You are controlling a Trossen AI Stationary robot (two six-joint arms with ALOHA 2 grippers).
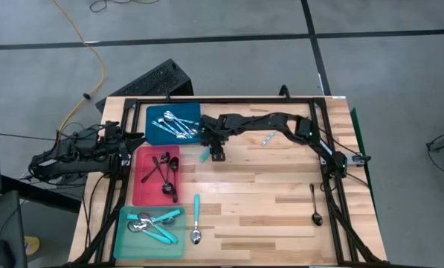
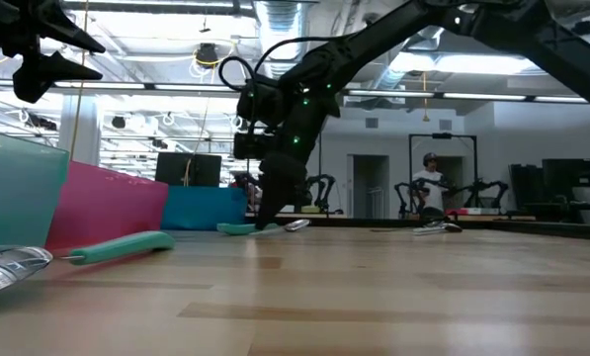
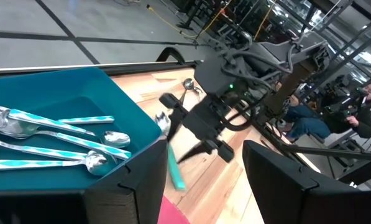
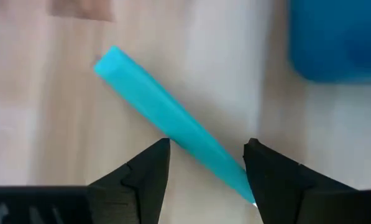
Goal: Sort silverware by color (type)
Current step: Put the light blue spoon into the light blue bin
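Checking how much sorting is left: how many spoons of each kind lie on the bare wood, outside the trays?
Turquoise-handled spoons: 2
Silver spoons: 1
Black spoons: 1
Total: 4

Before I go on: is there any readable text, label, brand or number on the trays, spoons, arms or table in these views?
None can be read.
Blue flat tray, red flat tray, teal flat tray: no lettering shows.
Turquoise-handled spoon between the open right gripper fingers: plain.
Wooden table: no marks.
Background room signs in the low view: too small to read.
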